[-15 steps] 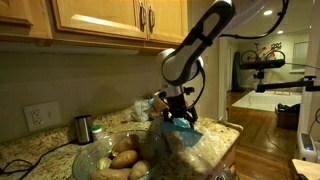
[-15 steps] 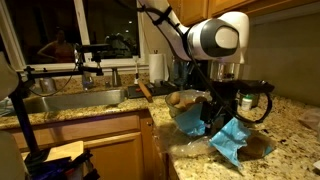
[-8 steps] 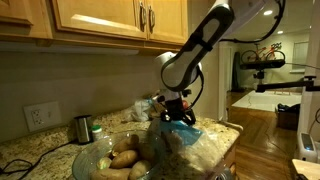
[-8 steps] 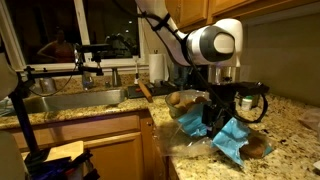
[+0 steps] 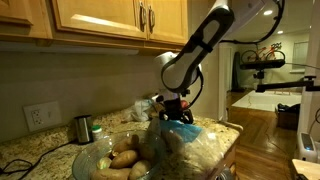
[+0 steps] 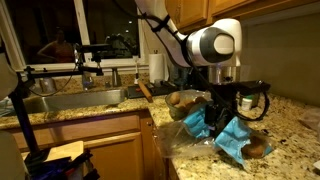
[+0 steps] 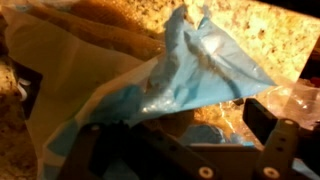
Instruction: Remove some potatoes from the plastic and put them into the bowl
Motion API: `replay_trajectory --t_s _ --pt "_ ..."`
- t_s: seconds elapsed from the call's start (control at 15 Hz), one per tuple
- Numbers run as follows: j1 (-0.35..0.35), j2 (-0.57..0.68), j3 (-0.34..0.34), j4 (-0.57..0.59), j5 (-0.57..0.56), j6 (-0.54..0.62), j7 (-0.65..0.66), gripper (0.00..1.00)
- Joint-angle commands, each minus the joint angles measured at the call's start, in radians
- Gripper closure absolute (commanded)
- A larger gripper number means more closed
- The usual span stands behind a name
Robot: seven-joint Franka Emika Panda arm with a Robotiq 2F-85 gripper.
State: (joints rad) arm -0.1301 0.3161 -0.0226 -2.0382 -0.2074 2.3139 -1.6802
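The bowl (image 5: pixel 96 158) (image 6: pixel 178 118) is clear glass and holds several tan potatoes (image 5: pixel 125 158) (image 6: pixel 181 99). Beside it lies the plastic (image 5: pixel 195 148) (image 6: pixel 236 141), crinkled, with its blue top (image 7: pixel 205 58) standing up. A brown potato (image 6: pixel 258 148) shows inside the plastic. My gripper (image 5: pixel 174 110) (image 6: pixel 223 106) (image 7: pixel 180 128) hangs just over the blue top, open, its dark fingers (image 7: pixel 266 118) on either side of a fold of blue film. Nothing is gripped.
A small dark metal cup (image 5: pixel 83 128) stands by the wall outlet (image 5: pixel 37 116). A small bottle sits behind the bowl. In an exterior view there is a sink (image 6: pixel 70 100) and a paper towel roll (image 6: pixel 157 68). The granite counter edge (image 6: pixel 160 140) is close by.
The gripper has shifted slightly toward the bowl side above the plastic. Its jaws have stayed open.
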Motion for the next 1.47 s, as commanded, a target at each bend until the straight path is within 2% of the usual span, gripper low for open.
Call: replay_trajectory --t_s 0.0,1.07,1.4 --pt "0.004 -0.023 0.002 -0.041 0.012 0.049 0.042 0.0" --pt "0.006 -0.022 0.041 -0.087 0.054 0.122 0.049 0.0" --pt "0.019 -0.02 0.045 -0.094 0.058 0.154 0.098 0.0"
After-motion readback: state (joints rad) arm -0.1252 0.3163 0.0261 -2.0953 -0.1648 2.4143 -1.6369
